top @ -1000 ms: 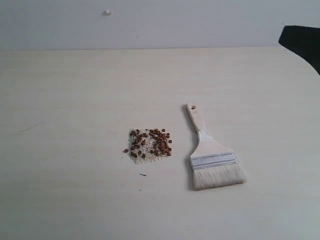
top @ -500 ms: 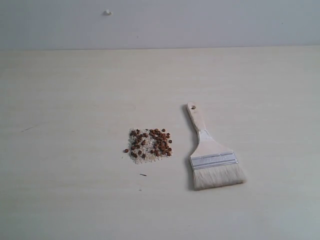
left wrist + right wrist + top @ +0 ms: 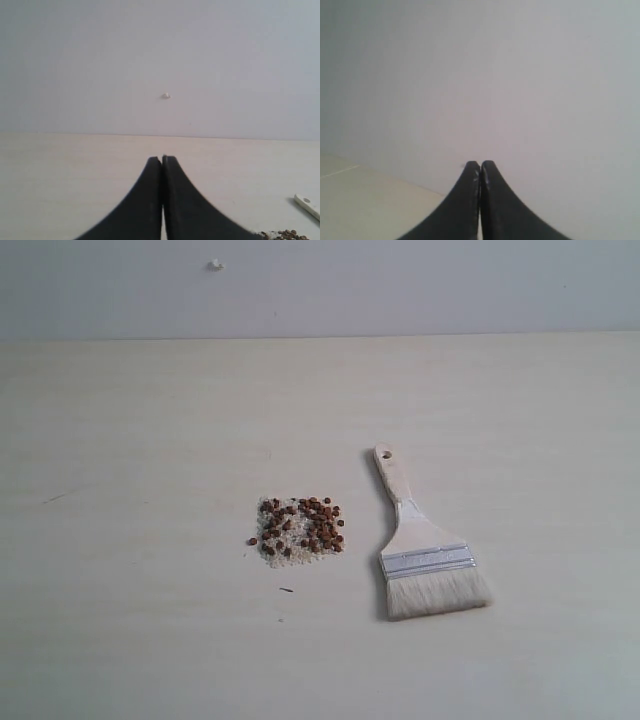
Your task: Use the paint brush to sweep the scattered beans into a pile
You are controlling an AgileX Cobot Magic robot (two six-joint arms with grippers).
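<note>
The beans (image 3: pixel 300 528) lie gathered in one compact pile (image 3: pixel 296 542) on the pale table (image 3: pixel 140 440), a little left of the middle of the exterior view. The reddish-brown beans are mixed with fine white grains (image 3: pixel 283 536), and the beans sit thickest on the pile's right side. One stray bean (image 3: pixel 252 541) sits just off the pile's left edge. A tiny dark fleck (image 3: pixel 286 590) lies on the table near the pile, on the side toward the camera.

To the right of the pile, near it but not touching, the paint brush (image 3: pixel 425 558) lies flat on the table. Its wooden handle (image 3: pixel 392 480) points away toward the wall (image 3: pixel 400 290) and leans slightly left, with the hole (image 3: pixel 384 453) at its far end. The silver ferrule (image 3: pixel 427 561) and the whitish bristles (image 3: pixel 437 593) are on the end nearer the camera. Nothing grips the brush.

In the left wrist view, the left gripper (image 3: pixel 162 159) has its two black fingers pressed together with nothing between them, and it faces the wall. The edge of the pile (image 3: pixel 287 234) and the tip of the brush handle (image 3: pixel 307 204) show at the margin of that view.

In the right wrist view, the right gripper (image 3: pixel 480 162) is likewise pressed together and empty, facing the wall above a strip of table (image 3: pixel 360 205).
</note>
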